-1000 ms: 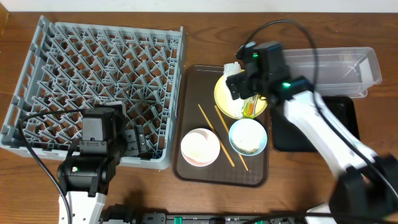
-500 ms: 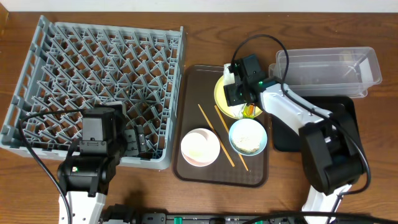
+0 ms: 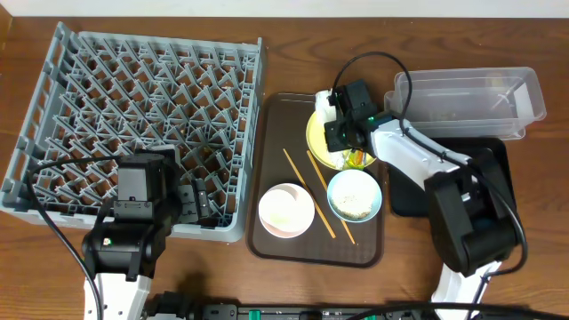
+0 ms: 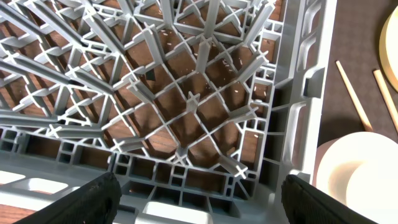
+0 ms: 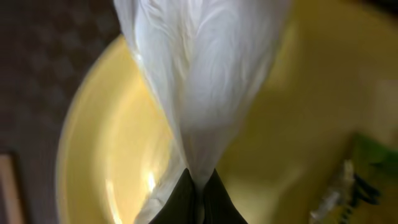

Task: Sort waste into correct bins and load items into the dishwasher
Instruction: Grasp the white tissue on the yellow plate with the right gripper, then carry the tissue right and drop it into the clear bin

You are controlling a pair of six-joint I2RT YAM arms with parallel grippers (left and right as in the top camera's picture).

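Observation:
My right gripper (image 3: 334,124) is down over the left part of the round yellow plate (image 3: 331,149). Its jaws (image 5: 199,198) are pinched shut on the white crumpled napkin (image 5: 205,81), which also shows beside the gripper from overhead (image 3: 326,100). A green-and-yellow wrapper (image 5: 367,167) lies on the plate. The light blue bowl (image 3: 355,196) holds rice-like scraps. The white bowl (image 3: 286,210) and two chopsticks (image 3: 308,185) lie on the brown tray (image 3: 267,233). My left gripper (image 4: 202,210) hangs open over the front right corner of the grey dish rack (image 3: 133,107).
The clear plastic tub (image 3: 467,96) stands at the back right, with the shallow black tray (image 3: 484,182) in front of it. The right arm's cable loops above the plate. In the left wrist view the white bowl (image 4: 354,180) sits just right of the rack wall.
The right arm came almost straight down onto the plate, and its jaws went from open to shut on the napkin. The left arm has stayed still.

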